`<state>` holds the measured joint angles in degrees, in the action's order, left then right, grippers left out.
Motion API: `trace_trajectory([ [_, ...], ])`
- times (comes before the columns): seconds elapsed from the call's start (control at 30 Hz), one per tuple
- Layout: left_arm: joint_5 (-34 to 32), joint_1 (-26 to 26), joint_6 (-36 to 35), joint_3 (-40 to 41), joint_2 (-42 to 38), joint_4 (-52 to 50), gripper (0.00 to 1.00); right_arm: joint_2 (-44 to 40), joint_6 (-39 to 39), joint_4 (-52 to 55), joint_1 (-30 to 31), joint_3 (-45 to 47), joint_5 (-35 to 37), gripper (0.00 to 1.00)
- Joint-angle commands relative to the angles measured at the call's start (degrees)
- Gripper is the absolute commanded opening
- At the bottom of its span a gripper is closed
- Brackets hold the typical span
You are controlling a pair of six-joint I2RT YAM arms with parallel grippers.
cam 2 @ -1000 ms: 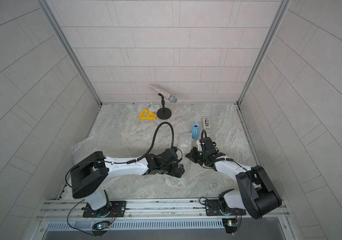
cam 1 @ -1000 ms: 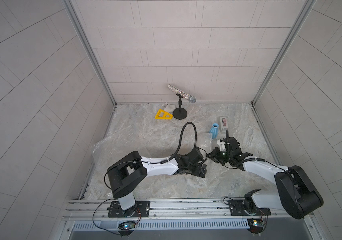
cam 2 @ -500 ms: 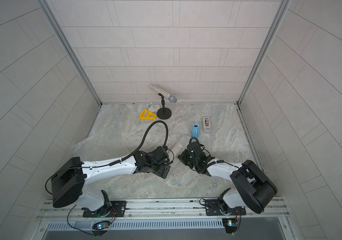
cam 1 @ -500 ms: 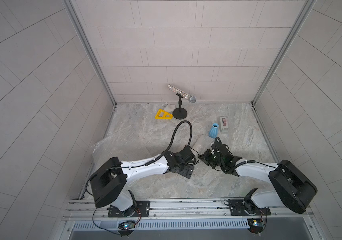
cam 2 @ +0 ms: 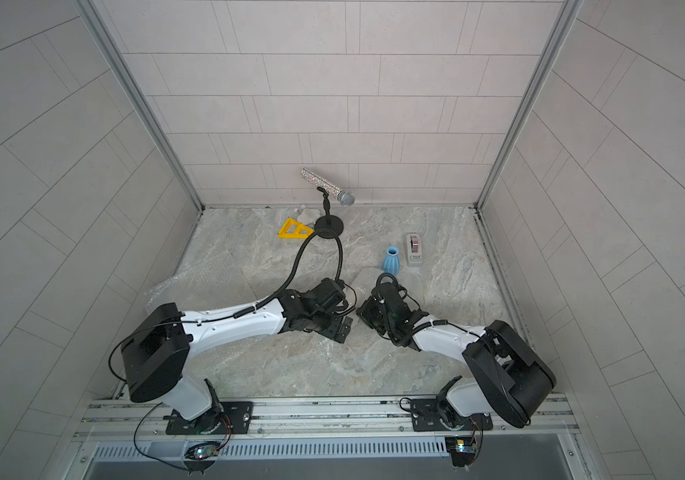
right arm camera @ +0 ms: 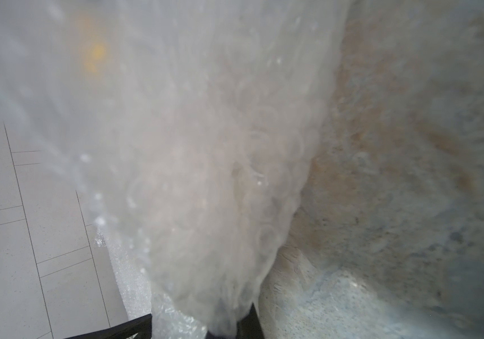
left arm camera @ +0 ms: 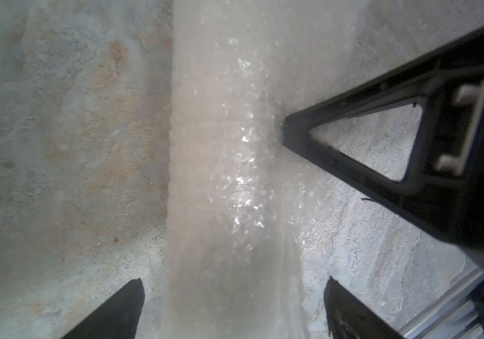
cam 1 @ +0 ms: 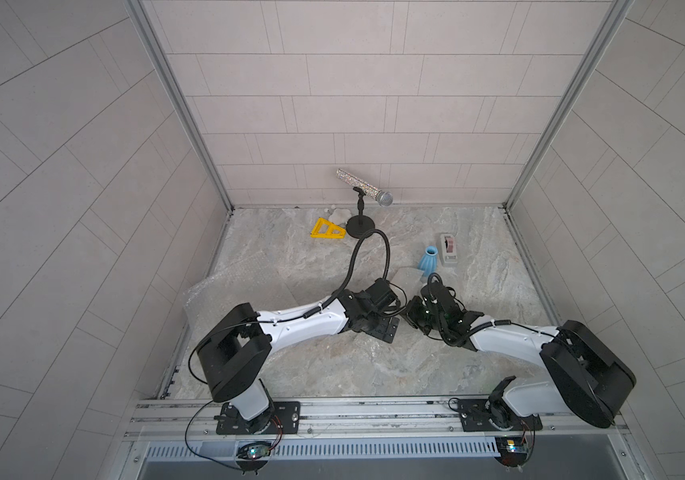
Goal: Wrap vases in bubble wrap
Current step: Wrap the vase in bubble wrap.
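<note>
A light-blue ribbed vase (cam 1: 428, 262) (cam 2: 390, 261) stands upright right of centre. In front of it lies a whitish roll of bubble wrap (cam 1: 405, 276) (left arm camera: 223, 176) (right arm camera: 205, 146); what is inside it does not show. My left gripper (cam 1: 388, 328) (left arm camera: 235, 305) is open, with one finger on each side of the roll. My right gripper (cam 1: 413, 320) (right arm camera: 229, 325) is shut on the bubble wrap at the roll's edge. One of its fingertips (left arm camera: 286, 129) presses against the side of the roll. A flat sheet of bubble wrap (cam 1: 224, 291) lies at the left.
A grey tape dispenser (cam 1: 448, 249) sits just right of the blue vase. A glittery microphone (cam 1: 363, 190) on a black stand and a yellow triangle (cam 1: 326, 229) are at the back. Tiled walls close in both sides, and a metal rail (cam 1: 374, 411) runs along the front.
My right gripper has slid left with the wrap in it. My left arm swung left and came back. The blue vase has not moved.
</note>
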<state>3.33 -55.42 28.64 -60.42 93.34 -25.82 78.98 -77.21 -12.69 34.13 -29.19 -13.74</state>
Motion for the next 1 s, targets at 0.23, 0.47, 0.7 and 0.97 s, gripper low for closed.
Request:
trace_trajectory([
  [0.23,2.23,3.39,-1.97,4.99,0.55,3.92,1.0,-0.39,-0.58,8.44,0.63,-7.71,1.05,0.0],
  [0.47,6.35,5.76,-4.4,9.02,-3.39,6.49,1.0,2.47,-0.16,11.56,2.23,-12.83,3.04,0.0],
  [0.7,6.95,6.83,-6.13,9.97,-5.65,10.36,1.0,5.34,1.18,14.39,2.48,-15.88,4.18,0.0],
  [0.97,3.39,6.9,-8.82,8.14,-5.0,11.07,0.85,6.1,1.27,13.78,2.34,-14.37,4.85,0.0],
])
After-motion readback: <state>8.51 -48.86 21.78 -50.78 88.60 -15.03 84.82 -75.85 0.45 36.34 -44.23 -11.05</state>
